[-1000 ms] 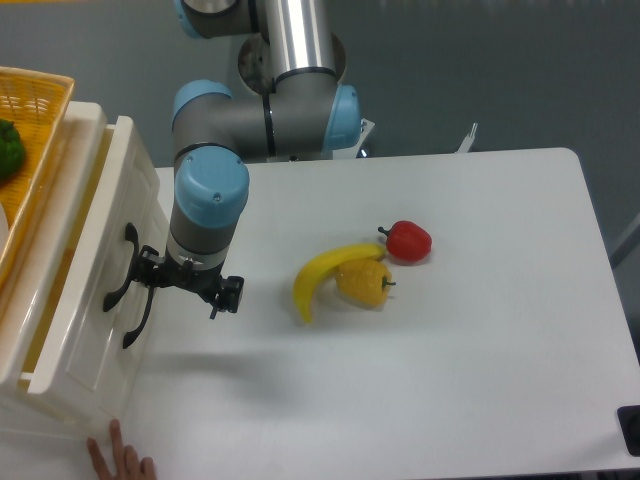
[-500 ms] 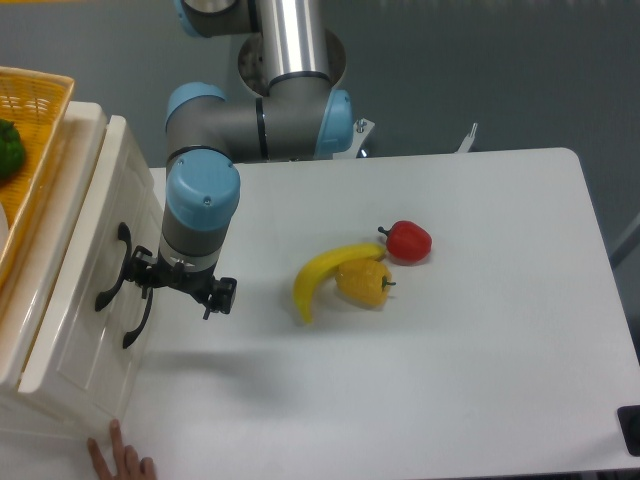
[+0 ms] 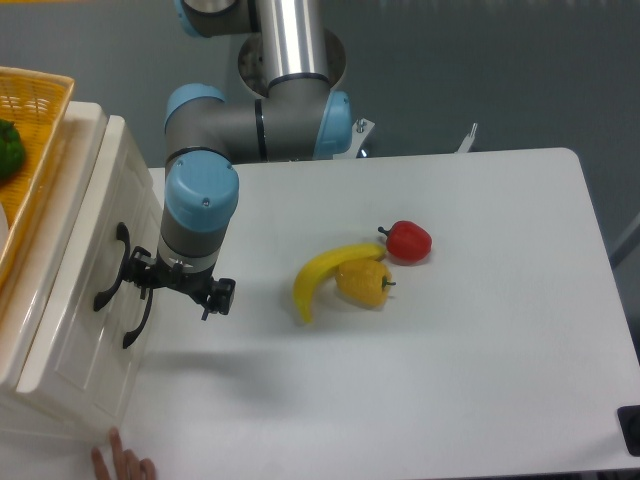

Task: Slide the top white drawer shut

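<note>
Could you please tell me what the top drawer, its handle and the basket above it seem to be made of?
The top drawer looks like glossy cream plastic, judging by its smooth sheen. Its handle seems black plastic or coated metal; I cannot tell which. The basket looks like yellow woven wicker, given its lattice pattern.

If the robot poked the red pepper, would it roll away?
Probably a little. The red pepper looks round and glossy and lies on its side on the smooth white table, so a poke might make it wobble or roll. Its lumpy shape and stem would likely stop it soon. It's probably light.
</note>
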Robot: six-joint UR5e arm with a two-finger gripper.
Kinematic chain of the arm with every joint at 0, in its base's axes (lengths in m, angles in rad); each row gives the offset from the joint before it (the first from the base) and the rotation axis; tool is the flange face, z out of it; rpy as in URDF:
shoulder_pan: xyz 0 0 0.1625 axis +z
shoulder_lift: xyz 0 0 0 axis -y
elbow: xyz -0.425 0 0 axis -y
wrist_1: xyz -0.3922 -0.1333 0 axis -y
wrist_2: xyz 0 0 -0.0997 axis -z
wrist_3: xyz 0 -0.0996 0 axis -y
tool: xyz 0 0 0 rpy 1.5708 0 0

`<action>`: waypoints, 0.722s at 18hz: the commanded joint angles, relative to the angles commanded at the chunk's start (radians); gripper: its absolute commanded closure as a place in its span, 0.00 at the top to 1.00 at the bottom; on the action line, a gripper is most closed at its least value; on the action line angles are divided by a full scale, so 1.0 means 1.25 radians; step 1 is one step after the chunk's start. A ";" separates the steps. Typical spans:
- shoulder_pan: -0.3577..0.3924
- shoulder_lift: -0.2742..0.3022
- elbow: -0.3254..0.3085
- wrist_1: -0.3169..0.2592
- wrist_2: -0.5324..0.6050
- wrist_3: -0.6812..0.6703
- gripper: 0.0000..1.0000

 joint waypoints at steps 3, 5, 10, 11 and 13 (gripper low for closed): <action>-0.001 0.000 0.000 0.000 0.001 0.000 1.00; 0.000 0.000 0.000 -0.001 0.002 0.000 1.00; 0.023 0.004 0.004 -0.002 0.010 0.006 1.00; 0.028 0.004 0.004 -0.002 0.010 0.007 1.00; 0.049 0.004 0.007 -0.002 0.010 0.011 1.00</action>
